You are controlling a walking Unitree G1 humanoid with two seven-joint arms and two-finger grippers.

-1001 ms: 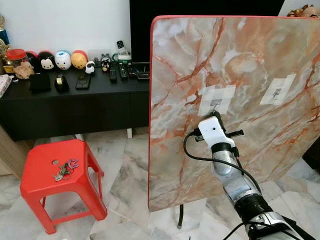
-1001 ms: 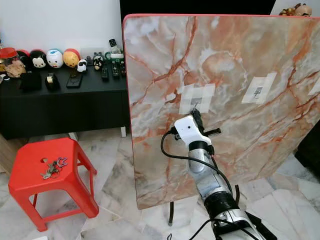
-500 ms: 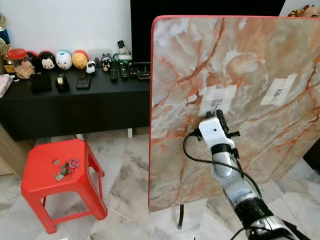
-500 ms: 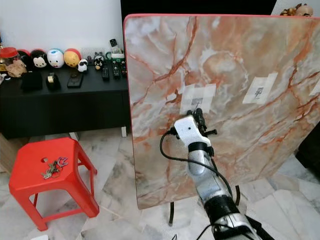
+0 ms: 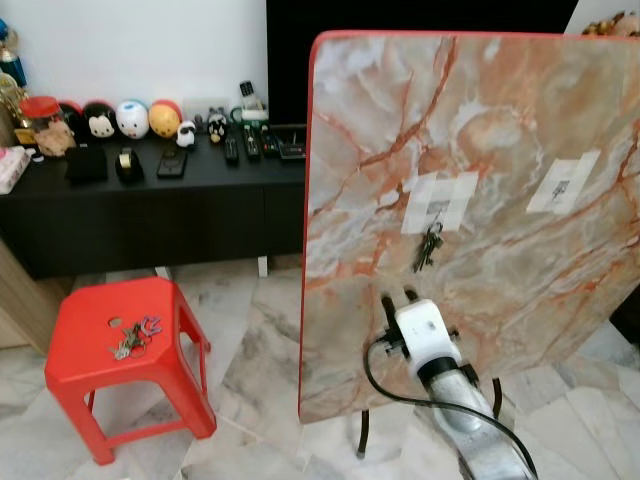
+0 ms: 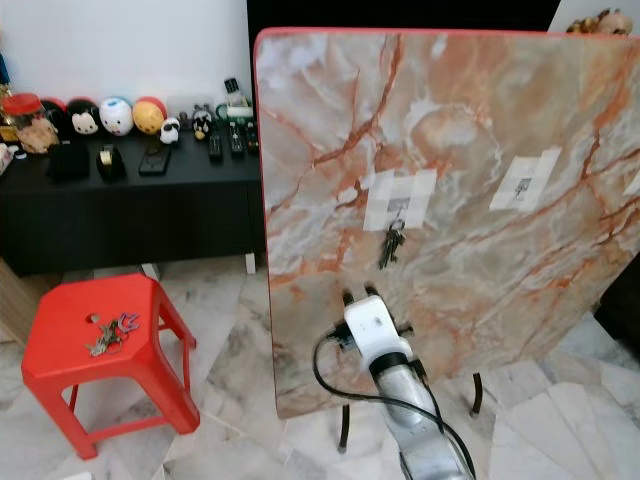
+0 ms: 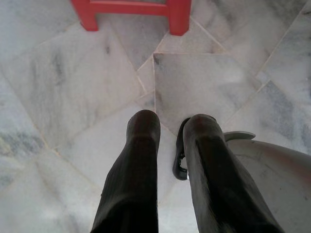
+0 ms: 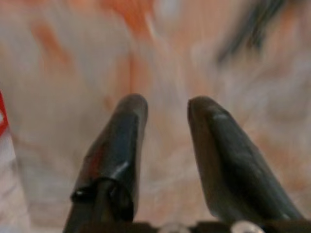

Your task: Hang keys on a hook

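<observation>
Keys (image 5: 429,246) hang on a hook (image 5: 437,211) taped to the upright marble board (image 5: 520,120); the right tool (image 5: 397,298), fingers spread and empty, points at the board just below them.

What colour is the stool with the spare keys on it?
Red stool; clearest in the left eye view.

We see a glossy orange-veined marble-look board (image 5: 500,150) with a smooth red rim; a dark metal bunch of keys (image 5: 429,245) hangs below matt white tape (image 5: 440,200); the red plastic stool (image 5: 90,350) looks smooth and shiny; polished grey marble floor tiles (image 7: 73,82) gleam.
</observation>
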